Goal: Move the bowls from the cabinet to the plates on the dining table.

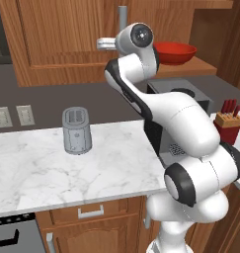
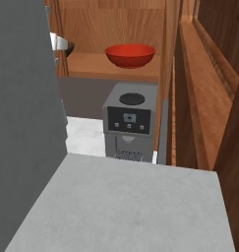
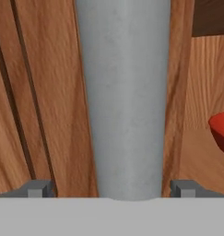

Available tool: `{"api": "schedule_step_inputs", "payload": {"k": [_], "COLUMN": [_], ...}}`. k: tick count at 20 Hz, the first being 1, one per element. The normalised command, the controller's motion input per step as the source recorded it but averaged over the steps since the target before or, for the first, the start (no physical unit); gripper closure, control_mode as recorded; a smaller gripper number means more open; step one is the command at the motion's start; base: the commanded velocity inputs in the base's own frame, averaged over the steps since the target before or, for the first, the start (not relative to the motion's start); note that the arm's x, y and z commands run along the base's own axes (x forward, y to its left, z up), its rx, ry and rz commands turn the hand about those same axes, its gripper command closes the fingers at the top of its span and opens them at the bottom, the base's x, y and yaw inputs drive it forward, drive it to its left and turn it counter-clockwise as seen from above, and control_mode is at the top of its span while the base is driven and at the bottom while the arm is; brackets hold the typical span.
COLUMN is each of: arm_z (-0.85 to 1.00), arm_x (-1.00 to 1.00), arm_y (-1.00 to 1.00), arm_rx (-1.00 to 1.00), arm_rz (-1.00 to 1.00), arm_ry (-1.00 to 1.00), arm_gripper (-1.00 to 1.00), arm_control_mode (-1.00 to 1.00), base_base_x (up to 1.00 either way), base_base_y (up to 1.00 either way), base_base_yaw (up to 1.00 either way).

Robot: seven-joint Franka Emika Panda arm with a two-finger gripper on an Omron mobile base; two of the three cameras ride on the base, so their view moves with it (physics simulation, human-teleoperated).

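Red bowl (image 3: 221, 133) sits on the cabinet shelf beside the spread pincer (image 3: 114, 189), which straddles the handle (image 3: 125, 92).

Bowl (image 2: 130, 55) glossy red; cabinet (image 1: 57, 37) medium-brown wood; handle (image 3: 127, 97) plain grey; counter (image 1: 57, 168) white, grey-veined; toaster (image 1: 76, 131) grey.

White grey-veined marble worktop (image 1: 37, 173) carrying a grey toaster (image 1: 76, 131) at centre, a dark coffee machine (image 2: 129, 120) to the right, and a red knife block (image 1: 227, 124) at far right. Cabinet shelf (image 2: 101, 66) above, bearing a red bowl (image 2: 130, 55).
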Motion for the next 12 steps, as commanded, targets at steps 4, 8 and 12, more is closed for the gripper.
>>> {"api": "schedule_step_inputs", "payload": {"k": [4,8,12], "arm_z": [-0.13,-0.11,-0.01], "arm_x": [0.37,0.24,0.03], "arm_y": [0.15,0.07,0.0], "arm_rx": [0.0,0.0,0.0], "arm_rz": [0.01,0.0,0.0], "arm_ry": [0.01,0.01,0.01], "arm_gripper": [-1.0,1.0,1.0], "arm_control_mode": [-1.0,-1.0,-1.0], "base_base_x": [0.0,0.0,0.0], "base_base_y": [0.0,0.0,0.0], "base_base_yaw": [0.0,0.0,0.0]}}
